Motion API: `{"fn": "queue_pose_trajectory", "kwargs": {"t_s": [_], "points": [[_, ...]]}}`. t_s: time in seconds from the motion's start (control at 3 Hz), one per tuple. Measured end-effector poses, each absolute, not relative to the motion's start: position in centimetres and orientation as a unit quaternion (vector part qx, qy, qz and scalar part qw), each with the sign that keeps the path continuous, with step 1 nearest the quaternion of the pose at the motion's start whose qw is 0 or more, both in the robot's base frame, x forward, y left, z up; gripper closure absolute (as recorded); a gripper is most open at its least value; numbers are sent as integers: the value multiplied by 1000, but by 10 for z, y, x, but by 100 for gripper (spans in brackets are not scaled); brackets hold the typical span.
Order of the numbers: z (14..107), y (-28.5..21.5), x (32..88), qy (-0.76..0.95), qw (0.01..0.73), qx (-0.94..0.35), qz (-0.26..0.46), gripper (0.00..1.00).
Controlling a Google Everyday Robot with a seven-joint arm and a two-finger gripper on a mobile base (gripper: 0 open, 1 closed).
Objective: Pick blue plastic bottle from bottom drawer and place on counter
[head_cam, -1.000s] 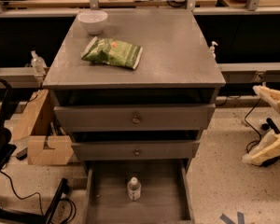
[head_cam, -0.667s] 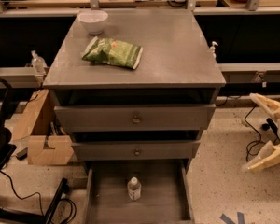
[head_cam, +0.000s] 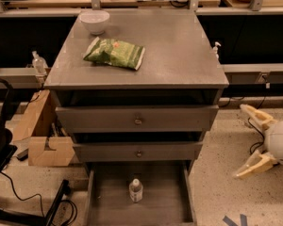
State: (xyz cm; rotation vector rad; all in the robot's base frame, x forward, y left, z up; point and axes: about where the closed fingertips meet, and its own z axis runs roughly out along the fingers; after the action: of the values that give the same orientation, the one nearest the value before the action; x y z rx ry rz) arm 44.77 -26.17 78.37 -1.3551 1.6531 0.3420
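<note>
Plastic bottle (head_cam: 136,190) stands upright in the open bottom drawer (head_cam: 162,205) at six o'clock (handy from above); my gripper (head_cam: 239,141) hangs at three o'clock, jaws wide apart, ready.

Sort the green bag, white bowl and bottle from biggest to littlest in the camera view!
1. green bag
2. white bowl
3. blue plastic bottle, standing in the bottom drawer

The gripper hangs open right of the cabinet, holding nothing.

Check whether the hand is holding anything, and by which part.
Nothing. The hand is open and empty at far right; the blue plastic bottle stands untouched in the bottom drawer.
</note>
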Motion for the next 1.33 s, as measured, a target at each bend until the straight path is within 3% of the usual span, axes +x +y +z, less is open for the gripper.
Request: {"fn": "queue_pose_trajectory", "kwargs": {"t_s": [1.33], "points": [[520,-187,487,654,490,-518,253,0]]}}
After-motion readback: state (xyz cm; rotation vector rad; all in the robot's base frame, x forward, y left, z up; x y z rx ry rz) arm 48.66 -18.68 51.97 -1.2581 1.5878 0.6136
